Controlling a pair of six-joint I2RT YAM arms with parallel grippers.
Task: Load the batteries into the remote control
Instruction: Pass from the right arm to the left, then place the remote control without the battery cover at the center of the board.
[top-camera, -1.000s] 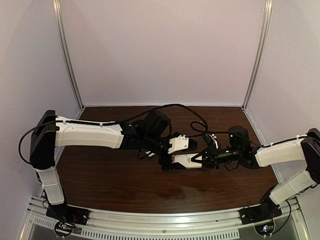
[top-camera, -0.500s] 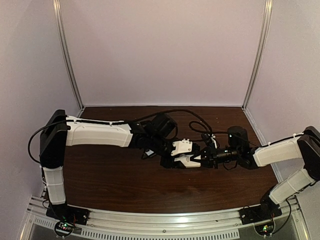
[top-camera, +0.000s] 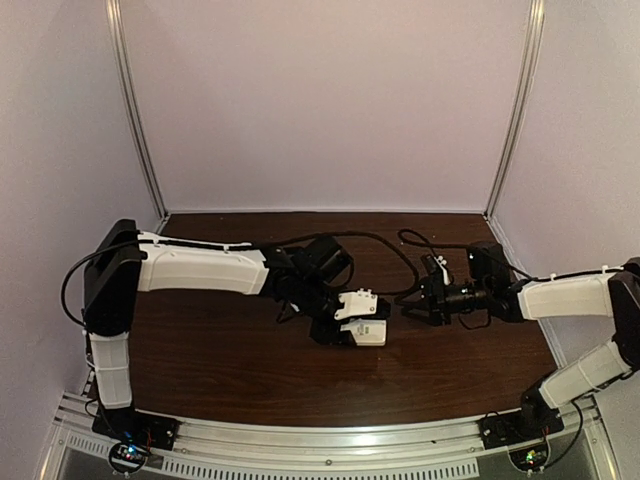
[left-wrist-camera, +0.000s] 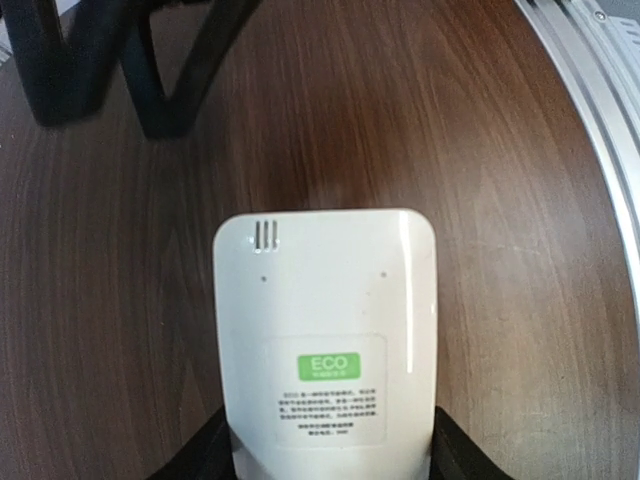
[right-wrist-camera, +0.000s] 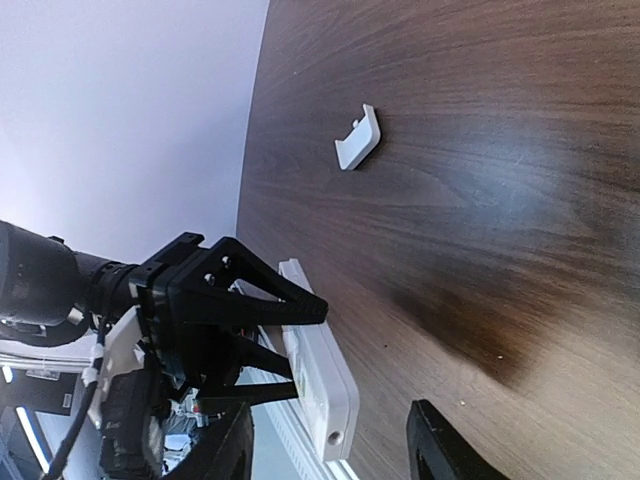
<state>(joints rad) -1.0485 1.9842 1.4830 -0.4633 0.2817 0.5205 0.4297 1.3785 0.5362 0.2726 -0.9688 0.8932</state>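
The remote control (left-wrist-camera: 325, 330) is a white handset seen from its plain back, with a green ECO sticker. My left gripper (left-wrist-camera: 330, 455) is shut on its sides, and it is held up in the air above the wood. From above, the remote control (top-camera: 368, 334) sticks out to the right of the left gripper (top-camera: 350, 325). My right gripper (top-camera: 410, 303) stands open a short way to the right, apart from the remote. In the right wrist view, the remote control (right-wrist-camera: 322, 385) sits in the left gripper's black fingers (right-wrist-camera: 255, 300), ahead of the empty right gripper (right-wrist-camera: 335, 445). No batteries are in view.
A small white battery cover (right-wrist-camera: 360, 138) lies loose on the brown table (right-wrist-camera: 480, 200). The metal rail of the table's near edge (left-wrist-camera: 600, 110) runs well away from the remote. Black cables (top-camera: 400, 255) loop over the table behind the grippers.
The right gripper has opened, let go of the remote and drawn back to the right. The left gripper has closed on the remote and carried it slightly toward the near edge.
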